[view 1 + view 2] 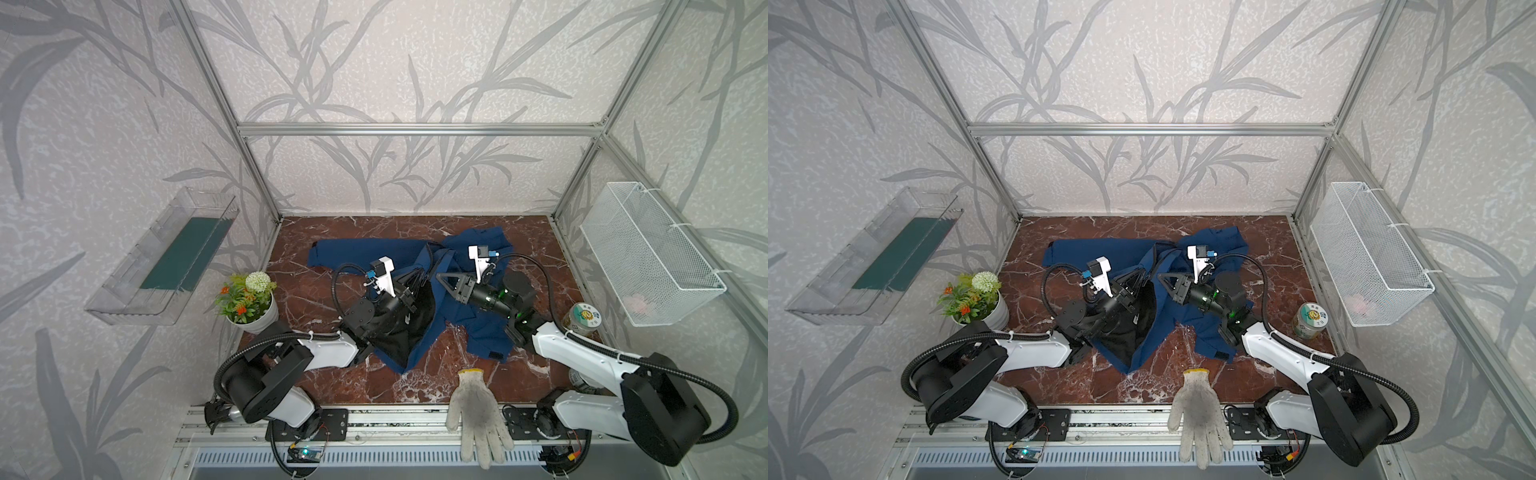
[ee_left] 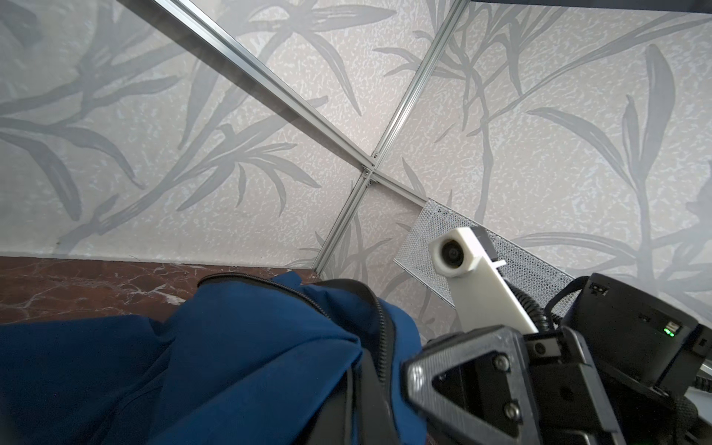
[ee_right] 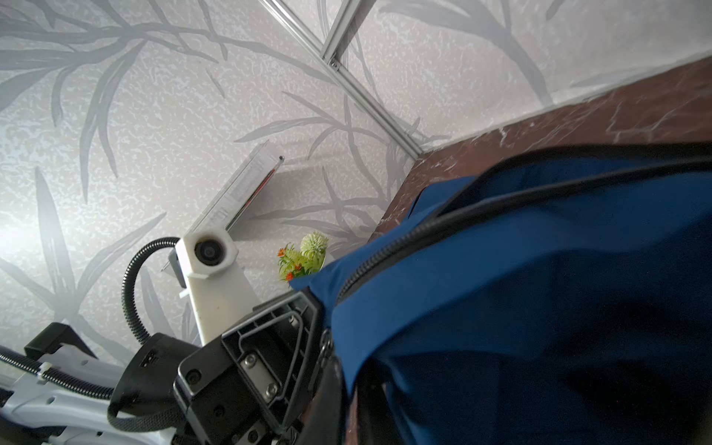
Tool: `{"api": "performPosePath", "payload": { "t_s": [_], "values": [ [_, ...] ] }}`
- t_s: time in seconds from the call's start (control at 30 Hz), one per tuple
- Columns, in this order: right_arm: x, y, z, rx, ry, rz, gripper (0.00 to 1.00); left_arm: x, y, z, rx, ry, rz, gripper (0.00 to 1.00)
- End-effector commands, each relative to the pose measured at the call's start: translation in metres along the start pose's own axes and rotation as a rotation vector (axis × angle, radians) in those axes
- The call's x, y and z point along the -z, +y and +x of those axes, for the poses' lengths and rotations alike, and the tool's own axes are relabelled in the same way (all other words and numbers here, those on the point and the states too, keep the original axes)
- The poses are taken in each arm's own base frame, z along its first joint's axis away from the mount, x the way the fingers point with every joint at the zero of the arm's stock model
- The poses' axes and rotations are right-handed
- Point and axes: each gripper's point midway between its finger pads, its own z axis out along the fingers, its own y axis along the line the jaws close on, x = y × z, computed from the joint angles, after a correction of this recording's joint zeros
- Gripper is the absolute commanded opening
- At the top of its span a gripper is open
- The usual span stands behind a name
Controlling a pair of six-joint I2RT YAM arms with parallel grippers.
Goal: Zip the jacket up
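Note:
The navy-blue jacket (image 1: pixel 374 253) (image 1: pixel 1100 249) lies crumpled across the middle of the marble table (image 1: pixel 316 374), its black lining turned up at the front. My left gripper (image 1: pixel 419 280) (image 1: pixel 1138 280) is shut on the lining-side front edge. My right gripper (image 1: pixel 439 278) (image 1: pixel 1162 277) faces it a hand's width away; its jaws stand a narrow slit apart with a corner of the other front edge between them. Black zipper teeth (image 2: pixel 385 339) (image 3: pixel 385 254) run along both lifted edges. In each wrist view my own black fingers show at the bottom by the blue fabric (image 2: pixel 231 346) (image 3: pixel 539 269).
A white knit glove (image 1: pixel 478 411) hangs over the table's front edge. A potted flower plant (image 1: pixel 249 299) stands at the left, a jar (image 1: pixel 582 320) at the right. On the right wall hangs a wire basket (image 1: pixel 648 249), on the left wall a clear tray (image 1: pixel 166 257).

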Motion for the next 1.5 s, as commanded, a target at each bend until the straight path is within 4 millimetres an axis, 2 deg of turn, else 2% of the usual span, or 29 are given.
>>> {"api": "performPosePath", "payload": {
  "t_s": [0.0,0.1,0.2,0.27,0.4,0.5,0.57,0.67,0.87,1.07,1.17,1.3,1.47],
  "values": [
    [0.006,0.022,-0.029,0.055,-0.076,-0.02,0.19,0.004,0.002,-0.011,0.003,-0.042,-0.019,0.0],
    [0.013,0.017,-0.025,0.06,-0.074,0.015,0.29,0.005,0.003,-0.011,0.003,-0.043,-0.022,0.0],
    [0.022,0.011,-0.023,0.08,-0.082,0.064,0.34,0.006,0.002,-0.013,0.001,-0.049,-0.023,0.0],
    [0.029,0.013,-0.02,0.167,-0.065,0.091,0.36,0.007,0.002,-0.014,-0.001,-0.052,-0.024,0.0],
    [0.041,0.027,-0.014,0.485,0.043,0.176,0.37,0.008,0.001,-0.016,0.002,-0.055,-0.021,0.0],
    [0.042,0.046,-0.001,0.836,0.131,0.219,0.38,0.01,0.0,-0.018,0.006,-0.061,-0.022,0.0],
    [0.037,0.061,0.014,1.11,0.167,0.201,0.41,0.011,-0.001,-0.02,0.009,-0.067,-0.02,0.0],
    [0.027,0.073,0.031,1.406,0.215,0.184,0.46,0.014,-0.003,-0.023,0.015,-0.073,-0.017,0.0],
    [0.006,0.073,0.045,1.74,0.284,0.165,0.47,0.018,-0.005,-0.027,0.033,-0.081,-0.013,0.0],
    [-0.009,0.075,0.046,1.888,0.246,0.137,0.48,0.018,-0.009,-0.029,0.043,-0.066,-0.008,0.0],
    [-0.016,0.069,0.047,1.923,0.259,0.153,0.49,0.018,-0.011,-0.032,0.056,-0.072,-0.002,0.0],
    [-0.022,0.076,0.045,1.86,0.235,0.13,0.48,0.02,-0.014,-0.035,0.084,-0.069,0.01,0.0],
    [-0.031,0.074,0.035,1.79,0.203,0.192,0.48,0.022,-0.015,-0.036,0.092,-0.062,0.004,0.0]
  ]
}}
